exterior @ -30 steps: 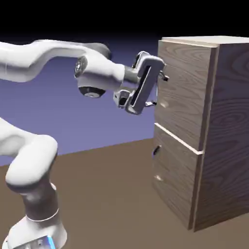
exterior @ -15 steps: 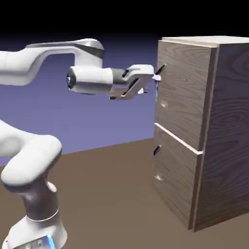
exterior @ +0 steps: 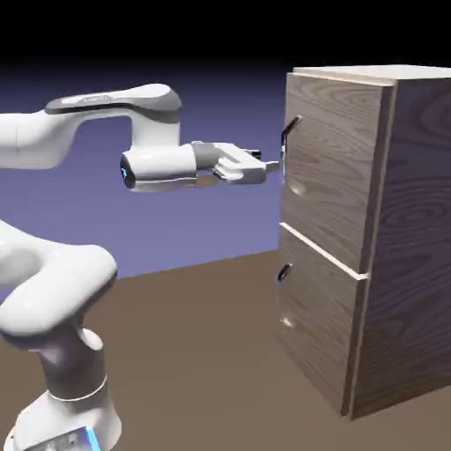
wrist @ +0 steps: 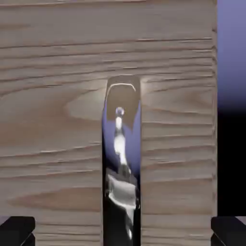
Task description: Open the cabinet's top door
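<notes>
The cabinet [exterior: 388, 229] of grey-brown wood grain stands at the right. Its top door [exterior: 328, 167] is shut and carries a small shiny curved handle [exterior: 290, 130] near its upper left edge. My gripper [exterior: 269, 164] points level at that door, just short of it and level with the handle. In the hand view the shiny handle [wrist: 122, 163] runs upright down the middle of the wood grain door [wrist: 53, 120]. The gripper [wrist: 123, 232] is open: one fingertip [wrist: 17, 231] shows far left of the handle and the other far right, with nothing between them.
Below the top door sits the shorter lower panel [exterior: 319, 330] with its own shiny handle [exterior: 283, 272]. The brown table [exterior: 194, 352] stretches in front of the cabinet. The arm's white base [exterior: 62, 388] rises at the lower left.
The hand has rolled over from an upright tilt to level, pointing at the door. It has dropped a little and now sits at the handle's height. The jaws stayed wide.
</notes>
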Controlling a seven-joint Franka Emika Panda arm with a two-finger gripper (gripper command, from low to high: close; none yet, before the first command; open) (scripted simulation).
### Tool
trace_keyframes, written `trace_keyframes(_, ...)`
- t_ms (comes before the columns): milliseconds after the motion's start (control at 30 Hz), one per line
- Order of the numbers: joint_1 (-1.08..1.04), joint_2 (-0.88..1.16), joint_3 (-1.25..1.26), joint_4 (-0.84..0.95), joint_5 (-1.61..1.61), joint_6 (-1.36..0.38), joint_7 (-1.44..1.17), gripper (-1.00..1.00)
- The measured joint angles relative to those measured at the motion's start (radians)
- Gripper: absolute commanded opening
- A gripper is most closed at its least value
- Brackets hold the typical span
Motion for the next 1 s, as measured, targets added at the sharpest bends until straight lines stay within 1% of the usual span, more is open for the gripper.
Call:
trace_keyframes(67,-0.074,0.030,0.036,0.044,0.021,-0.029,-0.010,0.00)
trace_keyframes(100,-0.074,0.030,0.036,0.044,0.021,-0.029,-0.010,-1.00)
trace_keyframes(167,-0.074,0.030,0.036,0.044,0.021,-0.029,-0.010,-1.00)
trace_keyframes(400,0.166,0.002,-0.206,-0.164,-0.194,-0.226,0.010,-1.00)
trace_keyframes(600,0.294,-0.056,-0.424,-0.296,-0.428,-0.391,0.049,-1.00)
trace_keyframes(800,0.341,-0.107,-0.641,-0.379,-0.668,-0.563,0.084,-1.00)
trace_keyframes(1000,0.332,-0.113,-0.859,-0.407,-0.910,-0.748,0.094,-1.00)
